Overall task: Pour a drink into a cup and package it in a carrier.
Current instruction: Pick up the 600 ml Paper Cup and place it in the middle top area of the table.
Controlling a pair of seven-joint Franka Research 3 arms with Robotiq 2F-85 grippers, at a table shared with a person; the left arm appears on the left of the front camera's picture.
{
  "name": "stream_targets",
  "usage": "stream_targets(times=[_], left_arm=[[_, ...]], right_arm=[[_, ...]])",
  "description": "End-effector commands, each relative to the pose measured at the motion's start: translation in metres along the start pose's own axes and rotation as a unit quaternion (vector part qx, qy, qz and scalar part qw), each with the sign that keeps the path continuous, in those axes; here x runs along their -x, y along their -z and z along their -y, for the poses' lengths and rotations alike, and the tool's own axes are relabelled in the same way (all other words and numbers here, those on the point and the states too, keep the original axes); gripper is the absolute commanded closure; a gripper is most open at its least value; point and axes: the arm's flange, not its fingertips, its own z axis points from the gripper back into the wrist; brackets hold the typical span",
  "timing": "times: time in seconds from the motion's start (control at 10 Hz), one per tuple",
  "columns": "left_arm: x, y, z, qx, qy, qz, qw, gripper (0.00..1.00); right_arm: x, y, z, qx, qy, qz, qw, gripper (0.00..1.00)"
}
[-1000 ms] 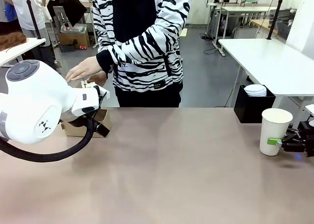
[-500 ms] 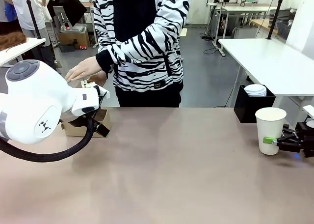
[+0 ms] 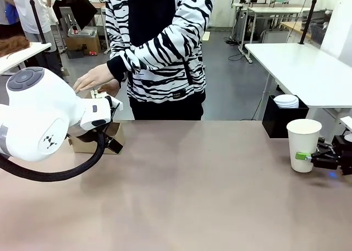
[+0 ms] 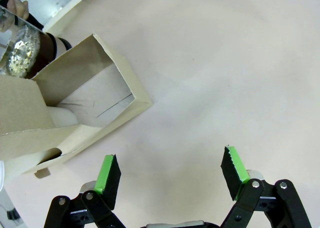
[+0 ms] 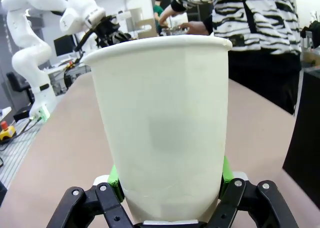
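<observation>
The white paper cup (image 3: 303, 143) stands upright at the table's right end, with my right gripper (image 3: 308, 157) shut on its lower part. In the right wrist view the cup (image 5: 165, 123) sits between the green pads (image 5: 114, 180). The brown cardboard carrier (image 3: 91, 143) lies at the far left, half hidden behind my left arm (image 3: 44, 119). My left gripper (image 4: 170, 173) hangs open over bare table, just beside the carrier (image 4: 85, 105). A person's hand (image 4: 17, 5) holds a clear glass vessel (image 4: 20, 53) behind the carrier.
A person in a striped top (image 3: 157, 47) stands across the table, hands (image 3: 93, 77) over the carrier. Past the table's right end is a black box (image 3: 280, 121) topped with white lids (image 3: 286, 101). The brown tabletop (image 3: 198, 190) is bare between the arms.
My right gripper has carried the cup a little to the left and slightly up. The left arm and the person's hands have stayed where they were.
</observation>
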Motion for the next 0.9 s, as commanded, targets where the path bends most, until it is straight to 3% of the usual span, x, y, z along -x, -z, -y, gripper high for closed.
stream_targets(times=[0.0,0.4,0.5,0.8], left_arm=[[0.0,0.0,0.0,0.001,0.0,0.0,1.0,0.0],[0.0,0.0,0.0,0.001,0.0,0.0,1.0,0.0],[0.0,0.0,0.0,0.001,0.0,0.0,1.0,0.0],[0.0,0.0,0.0,0.001,0.0,0.0,1.0,0.0]], right_arm=[[-0.049,0.024,-0.015,0.035,0.013,0.01,0.999,0.2],[-0.1,0.121,0.0,0.045,0.03,0.025,0.998,0.2],[-0.103,0.155,0.013,0.031,0.045,0.04,0.998,0.2],[-0.088,0.237,0.053,0.072,0.041,0.078,0.993,0.2]])
